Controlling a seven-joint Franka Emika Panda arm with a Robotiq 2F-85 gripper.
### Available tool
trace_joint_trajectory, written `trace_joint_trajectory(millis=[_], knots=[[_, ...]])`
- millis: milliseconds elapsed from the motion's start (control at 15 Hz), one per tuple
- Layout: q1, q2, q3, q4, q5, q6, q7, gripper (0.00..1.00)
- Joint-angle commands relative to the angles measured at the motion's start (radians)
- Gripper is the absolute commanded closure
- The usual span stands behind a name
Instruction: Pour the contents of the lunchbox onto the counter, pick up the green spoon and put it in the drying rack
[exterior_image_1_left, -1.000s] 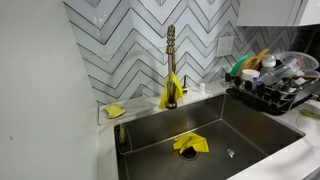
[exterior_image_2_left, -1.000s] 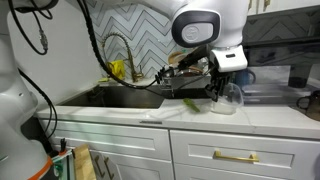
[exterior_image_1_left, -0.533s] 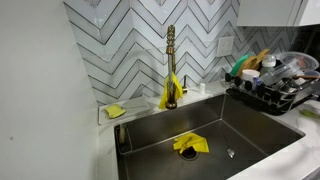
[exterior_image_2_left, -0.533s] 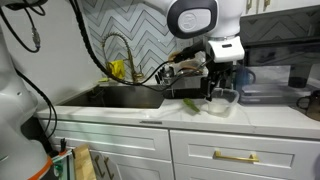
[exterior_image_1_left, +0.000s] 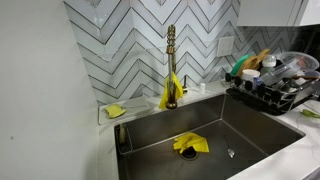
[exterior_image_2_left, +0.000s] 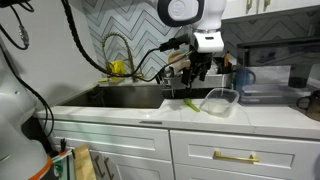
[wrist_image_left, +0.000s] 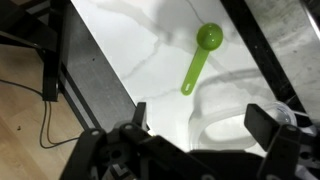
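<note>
**Step in hand:** we judge the pour done and the spoon pick-up pending.
**Item:** green spoon (wrist_image_left: 199, 58), lying flat on the counter (wrist_image_left: 140, 50), just beside the clear lunchbox (exterior_image_2_left: 221, 100).
**Item:** gripper (wrist_image_left: 200, 120), above the spoon, jaws spread wide, holding nothing.
**Next move, in our judgement:** descend, straddle the handle, close, then carry to the drying rack (exterior_image_1_left: 268, 96).
**Surface:** smooth white veined worktop around a steel sink (exterior_image_1_left: 245, 125).
**Room:** kitchen, with chevron-tiled wall (exterior_image_1_left: 120, 45), brass faucet (exterior_image_1_left: 171, 60) and white cabinets (exterior_image_2_left: 120, 150).

Drying rack (exterior_image_1_left: 258, 100) partly off-picture
</note>
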Motion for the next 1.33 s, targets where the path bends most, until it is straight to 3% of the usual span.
trace_joint_trajectory(millis=[0, 333, 933, 1267], knots=[[-0.001, 0.002, -0.002, 0.004, 0.0, -0.003, 0.0, 0.0], [0.01, 0.058, 0.013, 0.037, 0.044, -0.027, 0.004, 0.0], [0.042, 0.234, 0.041, 0.117, 0.042, -0.033, 0.149, 0.0], [0.03, 0.31, 0.053, 0.179, 0.098, -0.089, 0.141, 0.0]])
